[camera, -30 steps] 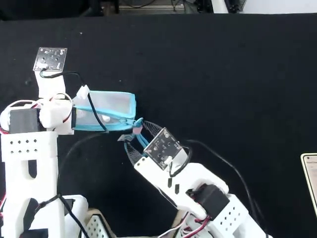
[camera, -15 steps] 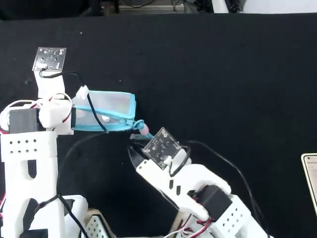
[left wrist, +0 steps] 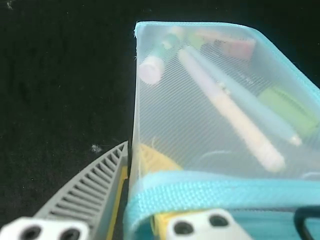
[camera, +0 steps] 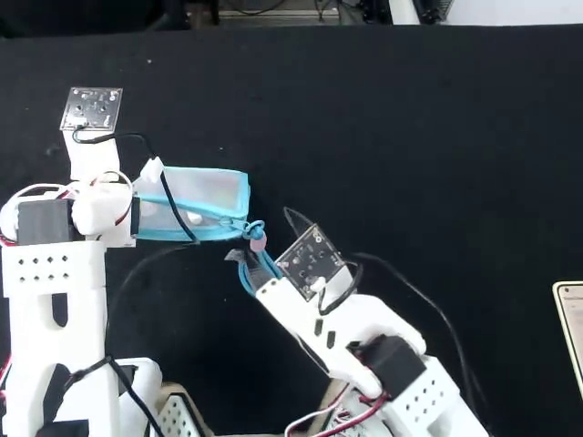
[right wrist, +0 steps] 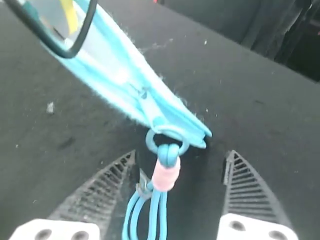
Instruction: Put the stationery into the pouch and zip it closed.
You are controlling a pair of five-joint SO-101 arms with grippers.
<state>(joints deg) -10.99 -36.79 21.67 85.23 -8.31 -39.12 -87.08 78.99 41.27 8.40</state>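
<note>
A light-blue mesh pouch (camera: pixel 205 196) is held up above the black table left of centre. Through its mesh (left wrist: pixel 215 100) I see pens (left wrist: pixel 235 115), a glue stick and an eraser inside. My left gripper (camera: pixel 144 214) is shut on the pouch's left end, with a ribbed finger (left wrist: pixel 100 192) pressed against the edge. The zipper pull, a blue cord with a pink bead (right wrist: pixel 165 175), hangs from the pouch's right corner (right wrist: pixel 175 127). My right gripper (right wrist: pixel 175 192) is open just in front of that corner, and the cord runs between its fingers. In the high view it (camera: pixel 258 253) sits right at the bead.
A black cable (camera: pixel 173 205) from the left arm crosses over the pouch. A white flat object (camera: pixel 570 319) lies at the table's right edge. The black cloth (camera: pixel 410 137) stretches open to the back and right.
My right gripper closed, then opened again around the cord pull, shifting a little to the back right. The pouch and the left arm stayed where they were.
</note>
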